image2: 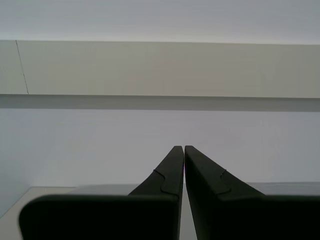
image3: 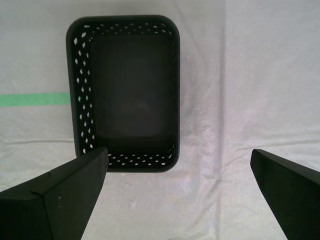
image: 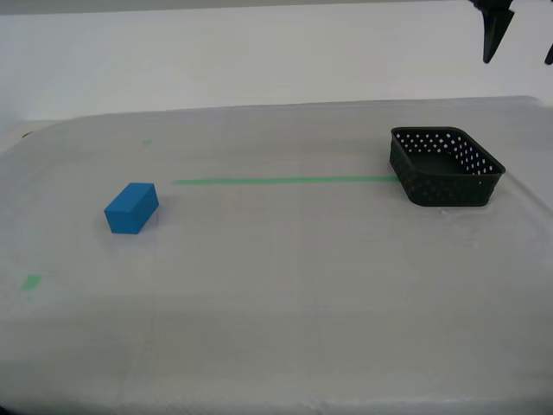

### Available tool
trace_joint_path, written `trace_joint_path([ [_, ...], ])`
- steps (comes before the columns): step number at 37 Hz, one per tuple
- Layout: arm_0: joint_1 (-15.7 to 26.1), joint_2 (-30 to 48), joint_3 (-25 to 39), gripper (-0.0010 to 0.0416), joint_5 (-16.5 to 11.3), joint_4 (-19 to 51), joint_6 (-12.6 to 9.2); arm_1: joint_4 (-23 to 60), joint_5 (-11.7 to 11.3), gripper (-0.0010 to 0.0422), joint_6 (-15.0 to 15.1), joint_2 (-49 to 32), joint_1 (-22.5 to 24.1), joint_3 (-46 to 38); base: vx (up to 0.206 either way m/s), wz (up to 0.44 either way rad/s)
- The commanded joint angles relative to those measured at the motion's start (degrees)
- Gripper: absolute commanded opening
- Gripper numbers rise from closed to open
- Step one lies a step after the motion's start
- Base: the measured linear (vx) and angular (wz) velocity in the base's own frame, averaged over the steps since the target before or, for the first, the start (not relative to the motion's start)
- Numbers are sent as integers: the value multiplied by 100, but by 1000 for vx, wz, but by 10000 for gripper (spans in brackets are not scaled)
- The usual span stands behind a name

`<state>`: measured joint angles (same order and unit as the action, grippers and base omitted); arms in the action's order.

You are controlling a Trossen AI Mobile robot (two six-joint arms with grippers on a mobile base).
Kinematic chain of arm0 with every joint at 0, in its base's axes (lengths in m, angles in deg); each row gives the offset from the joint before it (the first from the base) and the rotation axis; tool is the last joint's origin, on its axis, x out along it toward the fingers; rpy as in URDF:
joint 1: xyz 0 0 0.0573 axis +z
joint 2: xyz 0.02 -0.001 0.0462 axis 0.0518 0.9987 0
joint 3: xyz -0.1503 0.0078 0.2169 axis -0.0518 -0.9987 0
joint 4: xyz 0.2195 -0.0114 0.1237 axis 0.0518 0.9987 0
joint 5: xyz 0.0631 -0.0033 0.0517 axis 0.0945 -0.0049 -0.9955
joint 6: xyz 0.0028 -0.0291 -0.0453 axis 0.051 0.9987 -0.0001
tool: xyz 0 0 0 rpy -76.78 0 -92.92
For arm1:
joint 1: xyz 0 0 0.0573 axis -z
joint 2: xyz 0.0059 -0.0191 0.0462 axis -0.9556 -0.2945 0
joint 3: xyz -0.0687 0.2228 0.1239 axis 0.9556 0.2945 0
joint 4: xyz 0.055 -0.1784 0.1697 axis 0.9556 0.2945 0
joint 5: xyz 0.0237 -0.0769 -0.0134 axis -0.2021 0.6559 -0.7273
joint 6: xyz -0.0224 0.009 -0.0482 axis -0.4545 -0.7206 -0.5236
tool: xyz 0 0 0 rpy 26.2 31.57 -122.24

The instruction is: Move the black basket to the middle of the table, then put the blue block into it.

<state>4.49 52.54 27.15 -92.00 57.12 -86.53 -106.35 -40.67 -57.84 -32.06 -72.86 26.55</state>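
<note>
The black basket [image: 449, 186] stands empty on the table [image: 285, 294] at the exterior view's right, at the end of a green tape strip. The blue block [image: 131, 208] lies alone at the exterior view's left, far from the basket. My first gripper [image: 518, 59] hangs high above the basket, open and empty. In the first wrist view my first gripper [image3: 177, 152] has its jaws wide apart above the basket [image3: 80, 100]. My second gripper [image2: 184, 148] is shut on nothing and faces a white wall; it does not show in the exterior view.
A long green tape strip [image: 285, 181] runs across the table's middle to the basket and also shows in the first wrist view [image3: 35, 99]. Small green tape marks lie at the near left [image: 32, 282] and far left [image: 147, 142]. A white wall stands behind the table.
</note>
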Motion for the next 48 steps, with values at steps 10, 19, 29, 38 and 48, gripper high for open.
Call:
trace_joint_path([
  [10, 20, 883, 448, 401, 42, 2, 90, -24, -2, 0, 11, 2, 0, -2, 0, 0],
  [19, 17, 1486, 824, 400, 149, -2, 164, -26, -2, 0, 11, 2, 2, -2, 0, 0],
  [29, 20, 1978, 935, 400, 214, -114, 201, -28, -2, 0, 11, 2, 2, -4, 0, 0],
  [38, 20, 2227, 885, 400, 212, -350, 199, -28, -2, 0, 9, 2, 2, -2, 0, 0],
  [48, 13, 2503, 872, 400, 212, -634, 188, 7, -4, 0, 11, 2, 2, 0, 0, 0],
])
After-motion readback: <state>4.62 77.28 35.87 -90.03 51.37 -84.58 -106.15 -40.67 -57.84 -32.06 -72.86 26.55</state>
